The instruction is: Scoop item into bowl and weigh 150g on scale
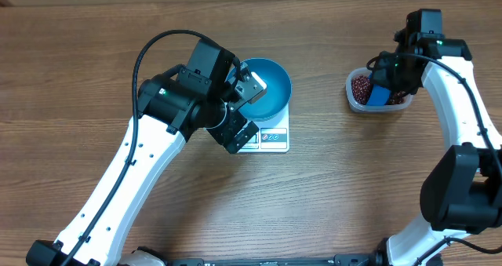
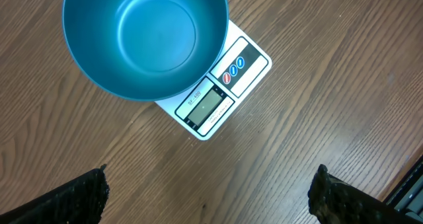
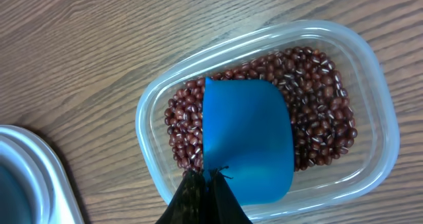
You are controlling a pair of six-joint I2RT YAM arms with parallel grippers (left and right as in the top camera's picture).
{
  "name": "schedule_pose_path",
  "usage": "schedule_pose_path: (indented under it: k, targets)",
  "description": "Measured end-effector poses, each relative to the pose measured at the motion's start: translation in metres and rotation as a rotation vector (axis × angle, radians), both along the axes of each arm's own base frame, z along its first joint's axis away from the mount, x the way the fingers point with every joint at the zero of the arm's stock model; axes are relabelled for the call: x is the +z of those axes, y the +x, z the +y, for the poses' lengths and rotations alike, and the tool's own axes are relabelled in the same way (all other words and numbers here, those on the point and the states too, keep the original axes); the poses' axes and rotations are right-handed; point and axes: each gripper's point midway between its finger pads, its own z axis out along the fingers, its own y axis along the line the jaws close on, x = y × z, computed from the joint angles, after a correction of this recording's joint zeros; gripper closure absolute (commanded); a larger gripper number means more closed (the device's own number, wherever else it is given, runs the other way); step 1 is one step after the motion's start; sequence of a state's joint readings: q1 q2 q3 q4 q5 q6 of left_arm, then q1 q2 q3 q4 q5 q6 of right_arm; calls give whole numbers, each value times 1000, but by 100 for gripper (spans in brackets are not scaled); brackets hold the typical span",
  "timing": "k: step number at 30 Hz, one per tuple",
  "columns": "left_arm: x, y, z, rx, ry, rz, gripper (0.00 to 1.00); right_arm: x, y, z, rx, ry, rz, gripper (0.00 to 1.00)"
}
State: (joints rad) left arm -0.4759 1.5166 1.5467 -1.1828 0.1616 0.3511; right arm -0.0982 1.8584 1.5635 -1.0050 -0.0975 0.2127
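While my right hand (image 3: 205, 181) clamps the scoop (image 3: 248, 141) into the beans (image 3: 324, 118) in the tub (image 3: 380, 98) for a load, my left hand (image 2: 208, 194) hovers spread apart near the empty bowl (image 2: 145, 32), ready on the scale (image 2: 228, 85).

Overhead camera: fixed above, facing straight down on the whole table (image 1: 337, 195). Left wrist camera: close above the bowl (image 2: 149, 39) and scale (image 2: 221, 92), centre. Right wrist camera: closer still, over the tub (image 3: 373, 78) and scoop (image 3: 248, 138), far right. The overhead view shares both areas.

A blue scoop (image 3: 248, 141) sits inside a clear tub (image 3: 384, 131) on the wooden table (image 3: 99, 52).
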Motion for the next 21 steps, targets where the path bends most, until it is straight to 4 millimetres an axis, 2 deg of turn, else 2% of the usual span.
schedule_pose_path:
  k: [21]
  targets:
    - [0,0,0,0,0,0,0,1,-2,5,-59,79,11,96]
